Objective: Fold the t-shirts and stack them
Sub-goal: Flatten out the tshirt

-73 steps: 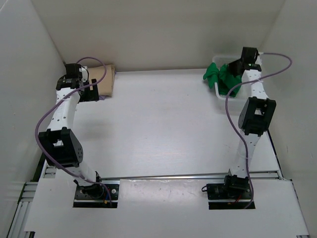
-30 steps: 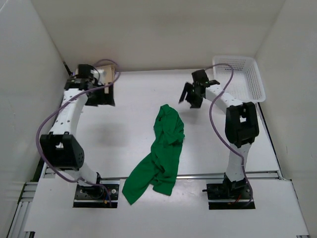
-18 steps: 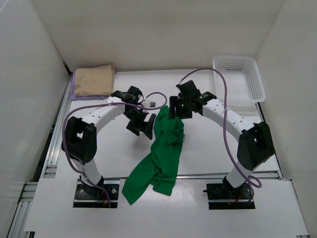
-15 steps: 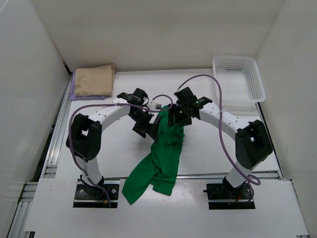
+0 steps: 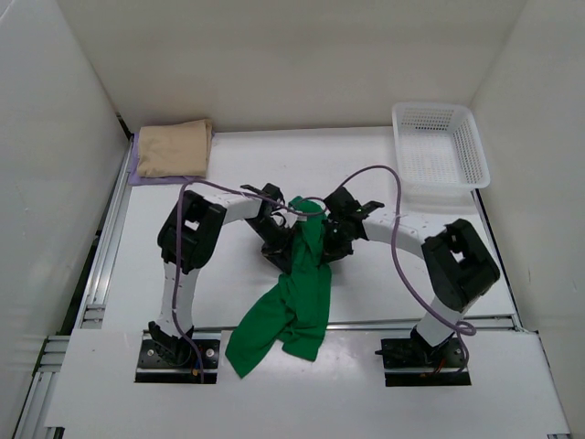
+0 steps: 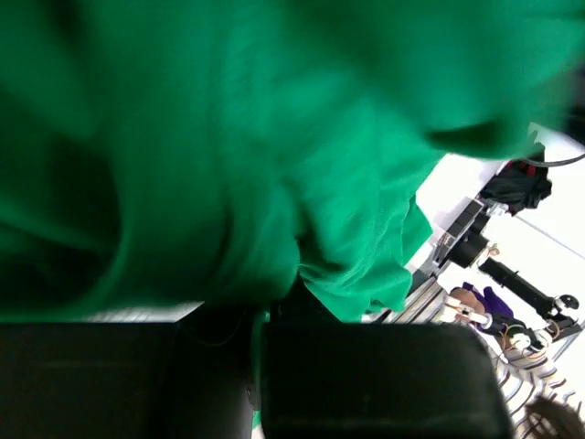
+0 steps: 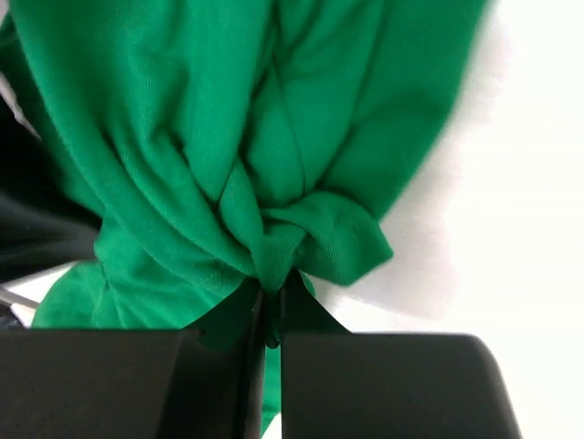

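Mid-table, holding the green t-shirt (image 5: 297, 293) bunched at its far end, near end trailing toward the arm bases. Pinching it with the right gripper (image 7: 265, 315), jaws closed tight on a fold. Clamping it also with the left gripper (image 6: 259, 340), fingers nearly together on blurred cloth. Far left corner: tan t-shirt (image 5: 172, 146) folded atop lavender t-shirt (image 5: 135, 170). Far right: white mesh basket (image 5: 441, 146).

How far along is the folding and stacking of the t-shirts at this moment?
Done: the tan shirt lies folded on the lavender shirt in the far left corner. In hand: the right gripper is shut on the crumpled green shirt in the middle; the left gripper is at it too, its grip blurred. Left: spreading, folding and stacking the green one.
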### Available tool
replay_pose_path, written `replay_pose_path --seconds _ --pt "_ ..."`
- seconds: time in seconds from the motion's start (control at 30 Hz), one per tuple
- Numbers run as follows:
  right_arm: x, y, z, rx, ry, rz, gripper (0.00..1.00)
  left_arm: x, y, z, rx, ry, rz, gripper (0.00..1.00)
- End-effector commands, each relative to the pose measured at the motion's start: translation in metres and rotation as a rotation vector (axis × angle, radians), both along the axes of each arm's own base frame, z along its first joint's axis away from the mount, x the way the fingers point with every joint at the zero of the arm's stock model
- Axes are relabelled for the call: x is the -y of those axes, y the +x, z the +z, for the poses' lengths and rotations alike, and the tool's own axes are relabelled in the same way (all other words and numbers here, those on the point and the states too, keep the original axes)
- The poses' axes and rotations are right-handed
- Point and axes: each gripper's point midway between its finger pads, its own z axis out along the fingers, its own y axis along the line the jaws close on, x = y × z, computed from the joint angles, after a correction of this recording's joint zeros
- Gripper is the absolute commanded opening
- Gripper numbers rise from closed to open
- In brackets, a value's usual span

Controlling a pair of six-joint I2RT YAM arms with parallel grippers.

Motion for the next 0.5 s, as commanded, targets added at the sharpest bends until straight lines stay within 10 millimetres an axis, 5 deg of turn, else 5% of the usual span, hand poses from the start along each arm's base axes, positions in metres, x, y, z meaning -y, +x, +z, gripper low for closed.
replay_pose_path --seconds 0.0,0.2,0.23,0.47 --pt "0.006 0.003 0.034 0.095 0.041 -0.033 0.00 -0.022 0.033 0.025 0.091 0.006 0.072 0.10" --pt "0.059 -0.017 0.040 0.096 0.023 -0.134 0.00 -0.115 0.131 0.078 0.352 0.242 0.308 0.10" --pt "0.067 -0.019 0.036 0.088 0.017 -0.154 0.00 -0.121 0.155 0.102 0.440 0.250 0.339 0.10" --pt "0.075 -0.051 0.019 0.009 0.063 -0.195 0.00 -0.186 0.268 0.197 0.917 0.507 0.564 0.10"
